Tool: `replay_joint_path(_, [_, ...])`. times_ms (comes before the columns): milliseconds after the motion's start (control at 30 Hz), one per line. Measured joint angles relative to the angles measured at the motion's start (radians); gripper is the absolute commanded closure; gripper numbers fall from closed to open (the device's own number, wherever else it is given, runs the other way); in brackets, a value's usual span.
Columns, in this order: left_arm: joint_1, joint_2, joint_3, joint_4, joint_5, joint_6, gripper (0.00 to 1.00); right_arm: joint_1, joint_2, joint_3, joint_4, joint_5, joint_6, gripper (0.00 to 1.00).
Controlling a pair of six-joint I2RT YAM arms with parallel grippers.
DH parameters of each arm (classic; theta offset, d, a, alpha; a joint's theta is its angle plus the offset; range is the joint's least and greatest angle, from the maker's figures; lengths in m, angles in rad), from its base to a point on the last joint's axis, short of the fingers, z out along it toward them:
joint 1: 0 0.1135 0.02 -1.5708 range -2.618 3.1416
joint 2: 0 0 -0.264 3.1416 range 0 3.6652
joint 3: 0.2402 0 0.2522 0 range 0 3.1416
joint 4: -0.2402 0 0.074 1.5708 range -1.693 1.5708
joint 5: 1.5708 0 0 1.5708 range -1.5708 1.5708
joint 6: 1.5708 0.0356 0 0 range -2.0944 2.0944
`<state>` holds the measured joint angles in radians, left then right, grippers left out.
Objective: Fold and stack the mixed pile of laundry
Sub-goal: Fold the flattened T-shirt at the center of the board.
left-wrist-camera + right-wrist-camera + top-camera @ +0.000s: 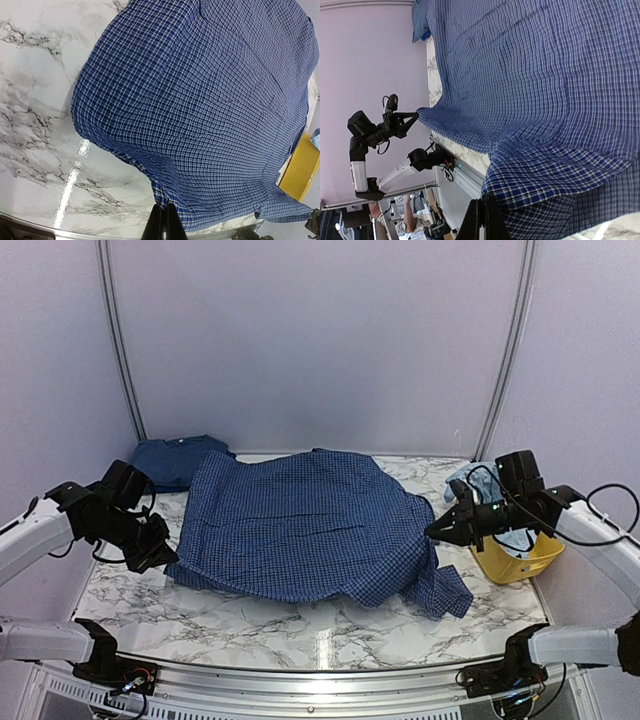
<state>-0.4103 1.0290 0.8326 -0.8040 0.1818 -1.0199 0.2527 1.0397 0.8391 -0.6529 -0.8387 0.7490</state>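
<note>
Where the marble surface (280, 625) meets its metal rim nearest the arm bases, it lies bare and glossy, with one bright streak of reflected light. Just beyond that, the navy checked shirt (300, 525) is spread across the middle of the surface and covers most of its width. One loose corner of the cloth trails down towards the near right.

The left gripper (166, 558) reaches in low from the left side. Its jaws are closed on the shirt's left edge, and the right wrist view shows the cloth drawn up to a small peak at their tip. The right gripper (432, 531) comes in from the opposite side, a little higher above the surface. Its jaws are likewise closed, pinching the shirt's right edge. Between the two grips the fabric hangs in a shallow tent, rumpled along its near hem and smoother towards the back.

Just behind the right gripper, a yellow tub (520, 562) stands at the right edge of the surface, close to the shirt but not touching it. A light-blue garment (468, 480) shows at the tub's far side, though I cannot tell how much of it lies inside. At the far left corner a dark-blue piece (175, 460) lies folded flat, and the shirt's back edge reaches up just beside it. A plain pale wall closes the scene behind.
</note>
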Motion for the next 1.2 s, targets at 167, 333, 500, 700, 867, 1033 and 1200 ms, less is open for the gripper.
replay_joint_path(167, [0.046,0.149,0.091,0.023,-0.05,0.035,1.0,-0.035,0.188,0.108,0.091,0.031,-0.044,1.0])
replay_joint_path(333, [0.106,0.284,0.163,0.057,-0.079,0.084,1.0,-0.061,0.369,0.206,0.149,0.053,-0.095,1.0])
replay_joint_path(500, [0.146,0.407,0.22,0.113,-0.079,0.134,1.0,-0.082,0.533,0.318,0.192,0.072,-0.127,1.0])
replay_joint_path(700, [0.185,0.541,0.29,0.181,-0.071,0.186,1.0,-0.084,0.69,0.4,0.231,0.092,-0.159,1.0])
replay_joint_path(867, [0.194,0.647,0.302,0.225,-0.053,0.206,1.0,-0.084,0.791,0.451,0.237,0.102,-0.171,1.0])
replay_joint_path(1033, [0.197,0.706,0.302,0.254,-0.05,0.221,1.0,-0.084,0.847,0.481,0.253,0.116,-0.178,1.0])
replay_joint_path(1200, [0.204,0.723,0.334,0.264,-0.048,0.237,1.0,-0.084,0.877,0.51,0.256,0.117,-0.177,1.0])
